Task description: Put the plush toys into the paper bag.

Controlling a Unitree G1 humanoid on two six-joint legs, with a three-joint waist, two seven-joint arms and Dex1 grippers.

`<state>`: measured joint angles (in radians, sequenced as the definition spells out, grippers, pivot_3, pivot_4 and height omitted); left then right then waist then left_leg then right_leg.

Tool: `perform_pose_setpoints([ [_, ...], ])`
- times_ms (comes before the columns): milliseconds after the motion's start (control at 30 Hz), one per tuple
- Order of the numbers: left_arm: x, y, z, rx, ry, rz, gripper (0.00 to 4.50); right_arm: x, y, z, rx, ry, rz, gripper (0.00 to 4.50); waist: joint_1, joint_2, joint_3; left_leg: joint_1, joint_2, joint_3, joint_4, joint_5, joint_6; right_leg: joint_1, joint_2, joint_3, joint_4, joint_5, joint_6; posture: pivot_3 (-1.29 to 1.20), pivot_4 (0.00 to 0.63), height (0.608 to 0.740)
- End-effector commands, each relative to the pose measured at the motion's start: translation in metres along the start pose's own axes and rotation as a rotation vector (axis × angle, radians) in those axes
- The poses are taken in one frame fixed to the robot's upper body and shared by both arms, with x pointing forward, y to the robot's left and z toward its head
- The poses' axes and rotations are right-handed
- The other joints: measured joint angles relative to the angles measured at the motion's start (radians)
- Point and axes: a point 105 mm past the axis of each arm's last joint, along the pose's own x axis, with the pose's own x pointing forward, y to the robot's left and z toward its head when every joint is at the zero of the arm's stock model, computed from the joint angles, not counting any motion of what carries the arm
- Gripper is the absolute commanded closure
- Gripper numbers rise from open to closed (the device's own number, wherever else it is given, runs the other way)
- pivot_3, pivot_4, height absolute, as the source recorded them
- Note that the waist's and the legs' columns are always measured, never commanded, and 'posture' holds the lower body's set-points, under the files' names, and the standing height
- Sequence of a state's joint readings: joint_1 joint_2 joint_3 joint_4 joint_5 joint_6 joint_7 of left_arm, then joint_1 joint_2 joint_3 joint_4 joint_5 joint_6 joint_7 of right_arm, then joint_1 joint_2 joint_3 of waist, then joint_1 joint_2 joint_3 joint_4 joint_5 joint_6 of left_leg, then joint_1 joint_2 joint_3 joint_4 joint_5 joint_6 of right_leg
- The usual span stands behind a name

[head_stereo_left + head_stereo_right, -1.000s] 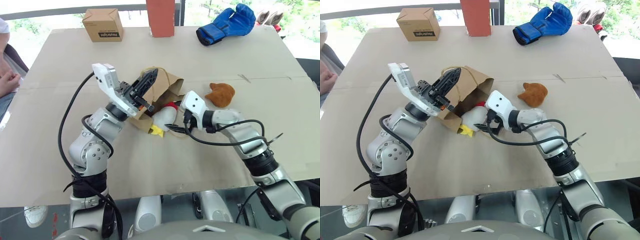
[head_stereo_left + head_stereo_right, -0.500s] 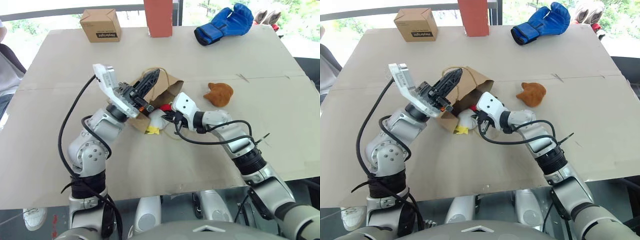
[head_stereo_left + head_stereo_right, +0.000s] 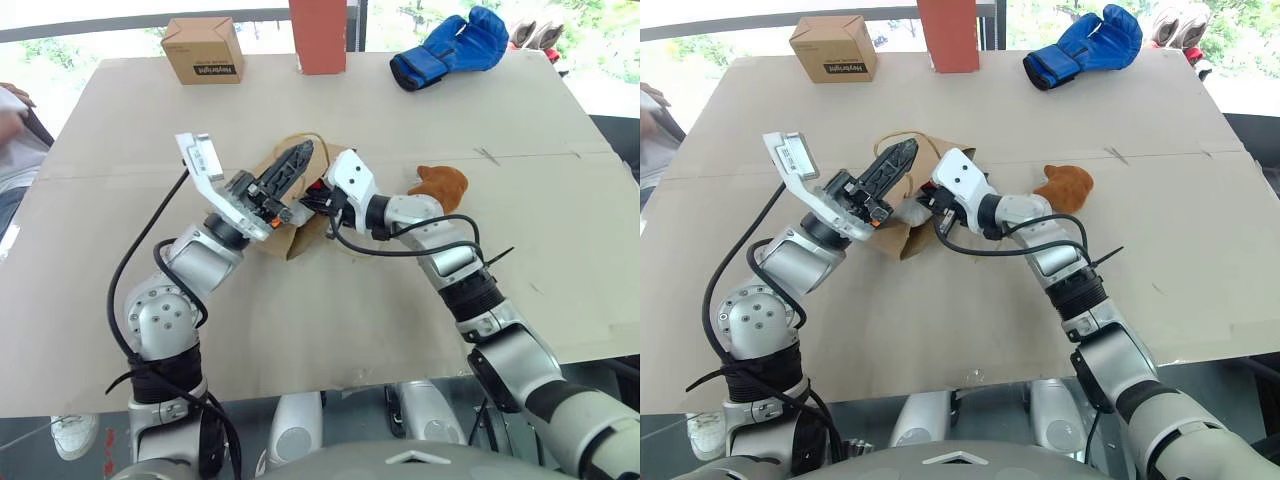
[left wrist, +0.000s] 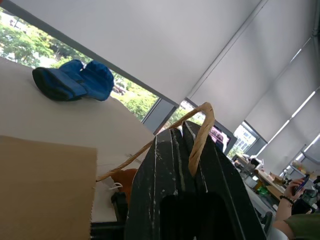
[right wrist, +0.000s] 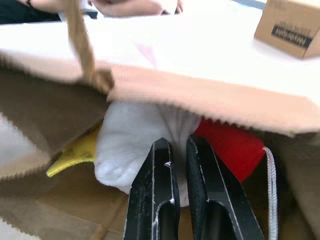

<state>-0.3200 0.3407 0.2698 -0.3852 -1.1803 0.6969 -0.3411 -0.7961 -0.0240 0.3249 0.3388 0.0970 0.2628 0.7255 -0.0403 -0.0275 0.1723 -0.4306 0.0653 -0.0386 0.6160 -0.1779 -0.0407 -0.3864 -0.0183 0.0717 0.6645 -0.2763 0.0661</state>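
The brown paper bag [image 3: 300, 228] lies on its side mid-table, its mouth lifted. My left gripper [image 3: 303, 153] is shut on one twisted handle [image 4: 200, 135] and holds it up. My right gripper [image 5: 180, 145] is shut on the white plush toy [image 5: 140, 135], whose yellow end and red tip show on either side of the fingers. The toy sits at the bag's mouth under the upper paper edge [image 5: 210, 97], and from above it is mostly hidden. The orange-brown plush toy [image 3: 441, 187] lies on the table just right of my right forearm, untouched.
A blue boxing glove [image 3: 450, 45] lies at the far right. A small printed cardboard box [image 3: 203, 50] and a red-orange upright block [image 3: 318, 35] stand at the far edge. A person's arm [image 3: 12, 105] shows at the left edge of the table.
My right gripper closed on the white toy and carried it up and to the left into the bag's mouth. My left gripper rolled while staying put on the handle.
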Motion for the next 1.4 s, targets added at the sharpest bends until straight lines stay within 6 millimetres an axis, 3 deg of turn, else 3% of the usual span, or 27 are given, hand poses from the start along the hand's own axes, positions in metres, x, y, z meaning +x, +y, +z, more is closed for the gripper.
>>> perform_pose_setpoints([
  [33, 0.000, -0.015, 0.009, 0.008, -0.036, -0.060, 4.50, 0.022, 0.014, -0.002, 0.024, -0.033, 0.043, 4.43, -0.003, 0.000, 0.000, 0.000, 0.000, 0.000, 0.000, 0.000, 0.000, 0.000, 0.000, 0.000, 0.000, 0.000, 0.000, 0.00, 0.150, 0.740],
  [233, -0.005, -0.009, 0.008, 0.009, -0.039, -0.027, 4.50, 0.025, 0.023, -0.029, 0.092, -0.003, 0.086, 4.43, 0.004, 0.000, 0.000, -0.001, 0.000, 0.000, -0.001, 0.000, 0.000, 0.000, 0.000, 0.000, -0.001, 0.000, 0.000, 0.00, 0.150, 0.740],
  [267, -0.006, -0.008, 0.008, 0.013, -0.039, -0.020, 4.50, 0.020, 0.027, -0.029, 0.111, -0.015, 0.122, 4.00, 0.004, 0.000, 0.000, -0.001, 0.000, 0.000, -0.001, 0.000, 0.000, 0.000, -0.001, 0.000, -0.001, 0.000, 0.000, 0.00, 0.150, 0.740],
  [367, -0.012, -0.004, 0.008, 0.033, -0.034, 0.003, 4.50, -0.002, 0.031, -0.020, 0.102, -0.053, 0.175, 3.30, 0.004, 0.000, 0.000, 0.000, 0.000, 0.000, -0.001, 0.000, 0.000, 0.000, 0.000, 0.000, -0.001, 0.000, 0.000, 0.00, 0.150, 0.740],
  [500, -0.017, -0.002, 0.008, 0.052, -0.031, 0.019, 4.50, -0.038, 0.023, -0.005, 0.078, -0.061, 0.127, 1.48, 0.006, 0.001, 0.001, -0.001, 0.000, 0.000, -0.001, 0.000, 0.000, 0.000, -0.001, 0.000, -0.001, 0.000, 0.000, 0.00, 0.150, 0.740],
  [533, -0.017, -0.001, 0.009, 0.056, -0.036, 0.023, 4.50, -0.051, 0.015, 0.001, 0.059, -0.059, 0.085, 1.03, 0.006, 0.001, 0.001, -0.001, 0.000, 0.000, -0.001, 0.000, 0.000, 0.000, -0.001, 0.000, -0.001, 0.000, 0.000, 0.00, 0.150, 0.740],
  [667, -0.017, 0.000, 0.013, 0.075, -0.052, 0.030, 4.50, -0.094, -0.013, 0.020, 0.039, -0.043, -0.057, 1.03, 0.005, 0.001, 0.001, 0.000, 0.000, 0.000, -0.001, 0.000, 0.000, 0.000, 0.000, 0.000, 0.000, 0.000, 0.000, 0.00, 0.150, 0.740],
  [733, -0.016, 0.000, 0.016, 0.085, -0.060, 0.029, 4.50, -0.115, -0.035, 0.019, 0.021, 0.011, -0.169, 1.03, 0.005, 0.001, 0.001, 0.000, 0.000, 0.000, -0.001, 0.000, 0.000, 0.000, 0.000, 0.000, -0.001, 0.000, 0.000, 0.00, 0.150, 0.740],
  [833, -0.014, -0.001, 0.020, 0.099, -0.069, 0.022, 4.50, -0.137, -0.075, -0.014, -0.097, 0.240, -0.354, 1.03, 0.006, 0.001, 0.000, 0.000, 0.000, 0.001, 0.000, 0.000, 0.000, 0.000, -0.001, 0.000, -0.002, 0.000, 0.000, 0.00, 0.150, 0.740],
  [900, -0.011, -0.001, 0.023, 0.108, -0.072, 0.015, 4.50, -0.145, -0.105, -0.042, -0.083, 0.373, -0.468, 1.03, 0.003, 0.001, 0.000, 0.000, 0.000, 0.002, 0.000, 0.000, 0.000, 0.000, 0.000, 0.001, -0.002, 0.000, 0.000, 0.00, 0.150, 0.740],
  [1000, -0.009, -0.001, 0.025, 0.120, -0.066, 0.003, 4.50, -0.144, -0.126, -0.070, -0.037, 0.480, -0.522, 1.03, -0.006, 0.001, 0.001, 0.001, 0.000, 0.003, 0.000, 0.000, 0.000, 0.000, 0.000, 0.003, -0.001, 0.000, -0.001, 0.00, 0.150, 0.740],
  [1100, -0.009, -0.002, 0.027, 0.130, -0.059, -0.004, 4.50, -0.143, -0.132, -0.079, -0.046, 0.519, -0.518, 1.70, -0.004, 0.001, 0.001, 0.001, 0.000, 0.003, -0.001, 0.000, 0.000, -0.001, 0.000, 0.003, -0.002, 0.000, -0.001, 0.00, 0.150, 0.740],
  [1300, -0.013, 0.003, 0.030, 0.141, -0.050, 0.000, 4.50, -0.142, -0.128, -0.060, -0.102, 0.430, -0.477, 4.40, 0.001, 0.001, 0.000, 0.000, 0.000, 0.003, -0.001, 0.000, 0.000, -0.001, 0.000, 0.003, -0.002, 0.000, 0.000, 0.00, 0.150, 0.740],
  [1367, -0.014, 0.004, 0.031, 0.131, -0.050, -0.003, 4.50, -0.135, -0.118, -0.037, -0.138, 0.303, -0.416, 4.46, 0.001, 0.001, 0.001, 0.000, 0.000, 0.003, -0.001, 0.000, 0.000, -0.001, 0.000, 0.003, -0.002, 0.000, 0.000, 0.00, 0.150, 0.740],
  [1400, -0.015, 0.005, 0.031, 0.120, -0.051, -0.002, 4.50, -0.124, -0.100, -0.015, -0.163, 0.192, -0.328, 4.46, 0.001, 0.001, 0.001, 0.000, 0.000, 0.003, -0.001, 0.000, 0.000, -0.001, 0.000, 0.003, -0.001, 0.000, 0.000, 0.00, 0.150, 0.740],
])
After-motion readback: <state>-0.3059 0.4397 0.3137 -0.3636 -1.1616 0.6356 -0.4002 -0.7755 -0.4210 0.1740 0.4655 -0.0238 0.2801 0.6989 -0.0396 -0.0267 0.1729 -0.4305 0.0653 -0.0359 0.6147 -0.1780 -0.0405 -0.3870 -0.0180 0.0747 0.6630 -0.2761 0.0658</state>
